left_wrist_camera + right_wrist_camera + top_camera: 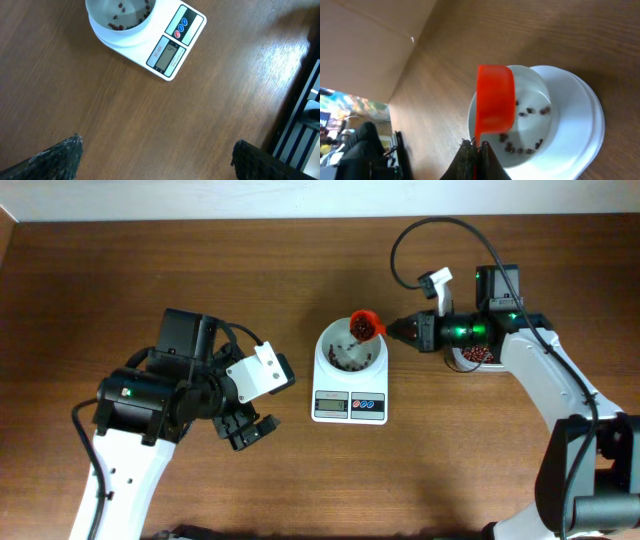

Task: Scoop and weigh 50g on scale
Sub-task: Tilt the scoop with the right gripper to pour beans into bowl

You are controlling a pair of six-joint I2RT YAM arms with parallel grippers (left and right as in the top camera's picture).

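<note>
The white scale (350,406) sits mid-table with its round white bowl (335,366) on top; the scale (170,47) and bowl (102,22) also show in the left wrist view. Dark red-brown beans (347,356) lie scattered in the bowl, where the right wrist view shows the beans (522,145) too. My right gripper (392,330) is shut on the handle of an orange-red scoop (366,325), tipped over the bowl's far right rim. In the right wrist view the scoop (495,100) hangs over the bowl (570,150), just past the right gripper (476,146). My left gripper (252,432) stands open above bare table, left of the scale.
A tub of beans (477,355) sits at the right, mostly hidden under the right arm. The table's edge (300,80) and dark framing show at the right of the left wrist view.
</note>
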